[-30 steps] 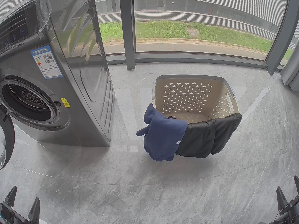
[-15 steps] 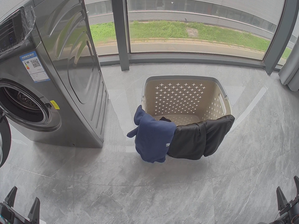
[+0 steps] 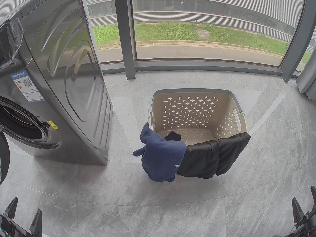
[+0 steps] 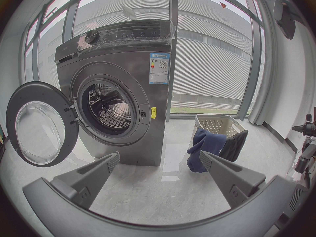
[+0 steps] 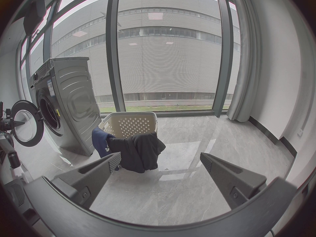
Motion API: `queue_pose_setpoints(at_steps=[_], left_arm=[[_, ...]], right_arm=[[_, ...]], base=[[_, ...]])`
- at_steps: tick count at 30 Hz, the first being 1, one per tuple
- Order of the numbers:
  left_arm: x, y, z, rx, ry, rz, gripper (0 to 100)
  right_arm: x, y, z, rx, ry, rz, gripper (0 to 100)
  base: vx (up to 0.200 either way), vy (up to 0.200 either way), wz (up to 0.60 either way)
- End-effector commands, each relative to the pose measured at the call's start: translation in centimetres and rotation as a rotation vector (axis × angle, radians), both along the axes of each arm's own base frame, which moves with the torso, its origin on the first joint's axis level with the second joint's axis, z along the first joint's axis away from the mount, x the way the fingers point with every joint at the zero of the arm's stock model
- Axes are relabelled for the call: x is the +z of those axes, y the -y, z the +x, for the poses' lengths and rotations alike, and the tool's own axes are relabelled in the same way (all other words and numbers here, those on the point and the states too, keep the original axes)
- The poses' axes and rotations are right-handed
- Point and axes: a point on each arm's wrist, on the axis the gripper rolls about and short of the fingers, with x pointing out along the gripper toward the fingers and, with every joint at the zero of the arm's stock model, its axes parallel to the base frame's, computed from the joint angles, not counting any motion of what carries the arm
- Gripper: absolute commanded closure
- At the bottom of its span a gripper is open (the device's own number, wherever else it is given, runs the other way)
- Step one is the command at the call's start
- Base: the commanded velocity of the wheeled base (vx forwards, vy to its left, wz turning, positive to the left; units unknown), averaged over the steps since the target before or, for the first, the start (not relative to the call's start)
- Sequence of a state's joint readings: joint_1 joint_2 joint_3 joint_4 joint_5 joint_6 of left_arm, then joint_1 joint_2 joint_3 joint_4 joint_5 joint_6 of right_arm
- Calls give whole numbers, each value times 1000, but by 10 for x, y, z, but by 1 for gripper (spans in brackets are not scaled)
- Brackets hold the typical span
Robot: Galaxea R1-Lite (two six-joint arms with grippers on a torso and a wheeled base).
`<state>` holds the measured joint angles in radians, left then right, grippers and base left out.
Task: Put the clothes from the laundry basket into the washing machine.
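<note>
Hanging over the near rim of the laundry basket [image 3: 197, 94] are two pieces of clothing. The navy garment [image 3: 163, 157] is draped at the corner on the robot's left, and most of it falls down the outside of the wall. The black garment [image 3: 210, 158] lies just beside it and touches it, spread along the rest of that rim to the right corner. The basket is beige with star-shaped holes and stands upright on the grey tiled floor [image 3: 131, 198], in front of the window [image 3: 204, 23].

The washing machine [image 3: 65, 83] stands to the left of the basket, close to it but not touching. Its round door [image 4: 41, 124] is swung wide open, and the metal drum [image 4: 110, 107] shows through the opening.

The left gripper [image 3: 25, 211] sits low at the near left, well apart from both basket and machine, with its fingers spread and nothing between them. The right gripper [image 3: 304, 198] sits low at the near right, likewise spread and holding nothing. A pale curtain [image 5: 242, 66] hangs at the right end of the window.
</note>
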<state>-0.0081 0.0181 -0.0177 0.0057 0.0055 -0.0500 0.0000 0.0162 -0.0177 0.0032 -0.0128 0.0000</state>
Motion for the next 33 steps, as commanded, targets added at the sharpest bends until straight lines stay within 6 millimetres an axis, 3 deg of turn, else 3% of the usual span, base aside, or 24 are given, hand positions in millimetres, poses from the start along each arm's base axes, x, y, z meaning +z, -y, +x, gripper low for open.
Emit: queue_pose_setpoints(at_steps=[1, 14, 33], left_arm=[[-4, 0, 0, 1, 2, -1, 0], [-4, 0, 0, 1, 2, -1, 0], [-4, 0, 0, 1, 2, -2, 0]], right_arm=[[-5, 0, 0, 0, -1, 0, 0], [-5, 0, 0, -1, -1, 0, 0], [-5, 0, 0, -1, -1, 0, 0]], base=[[0, -200, 0], [0, -200, 0], [0, 0, 0]])
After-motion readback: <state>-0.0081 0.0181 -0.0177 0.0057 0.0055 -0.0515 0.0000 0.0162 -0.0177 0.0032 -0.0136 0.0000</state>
